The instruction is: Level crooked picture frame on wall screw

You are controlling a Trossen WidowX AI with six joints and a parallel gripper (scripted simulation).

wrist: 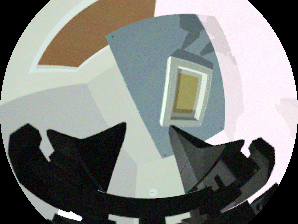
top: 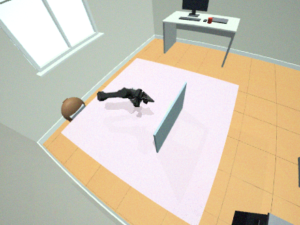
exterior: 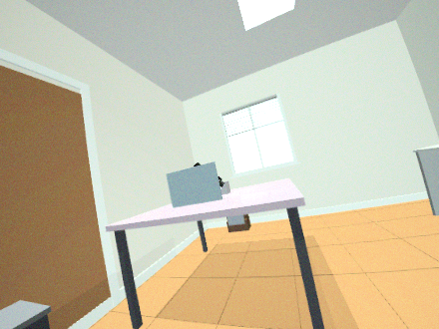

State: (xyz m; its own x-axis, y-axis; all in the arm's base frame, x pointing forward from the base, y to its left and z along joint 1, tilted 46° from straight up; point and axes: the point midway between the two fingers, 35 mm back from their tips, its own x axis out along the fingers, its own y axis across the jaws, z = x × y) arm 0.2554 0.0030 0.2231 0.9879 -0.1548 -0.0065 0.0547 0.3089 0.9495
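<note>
The picture frame (wrist: 166,92), white-edged with an olive picture, hangs on the blue-grey panel (wrist: 142,65) (top: 172,119) (exterior: 194,186). In the wrist view the table is on the right, so up is toward the left. The frame's sides are not parallel to the panel's edges; its end toward the bottom of the view lies nearer the panel's top edge, so that end is higher. My gripper (wrist: 148,127) (top: 152,100) is open and empty, in front of the panel. One fingertip appears beside the frame's higher end; the top view shows a gap to the panel. Screw and notched strip are hidden.
The panel stands upright on the pale pink table (top: 119,150) (exterior: 259,196). A brown rounded object (top: 72,108) is beside the table's edge. A white desk (top: 208,25) with a monitor stands at the back. In the exterior view the panel hides most of the arm.
</note>
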